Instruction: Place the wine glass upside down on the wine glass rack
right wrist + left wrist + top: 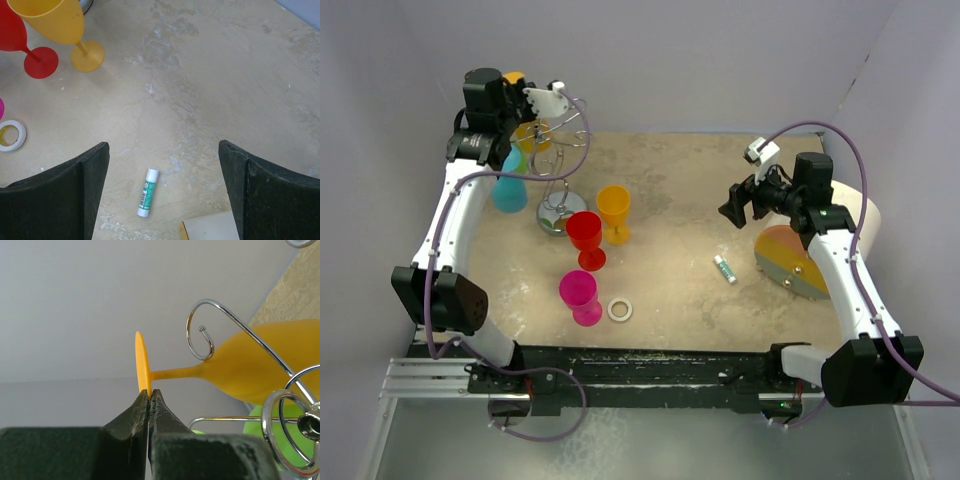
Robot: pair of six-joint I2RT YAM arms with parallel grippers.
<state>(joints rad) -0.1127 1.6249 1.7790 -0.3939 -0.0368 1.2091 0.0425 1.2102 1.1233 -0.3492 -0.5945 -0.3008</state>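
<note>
left fingers: pressed together on the rim of the flat foot of the yellow-orange plastic wine glass (235, 372) – left gripper (150, 392) clamps it edge-on
glass pose: stem runs straight out from the foot to the bowl; in the top view the foot is up by the gripper and the bowl hangs below it, so it is roughly inverted
glass vs rack: bowl sits in among the curled hook arms of the thin silver wire wine glass rack (558, 215); one curl crosses in front of the stem-bowl joint; cannot tell if wire and glass touch
rack: central stem on a round shiny base, far left of the mottled beige tabletop (700, 180)
right fingers: wide apart, nothing between them – right gripper (162, 146) hovers above the table
below right gripper: small white-and-green glue stick (147, 192) lying flat
near rack: teal plastic glass (510, 185), bowl down, just left of the base
mid table: second yellow-orange glass (614, 212), red glass (585, 238), magenta glass (578, 297), all upright; white tape ring (620, 310) just beside the magenta one
right side: round orange-and-yellow disc (785, 255) partly under the right arm
</note>
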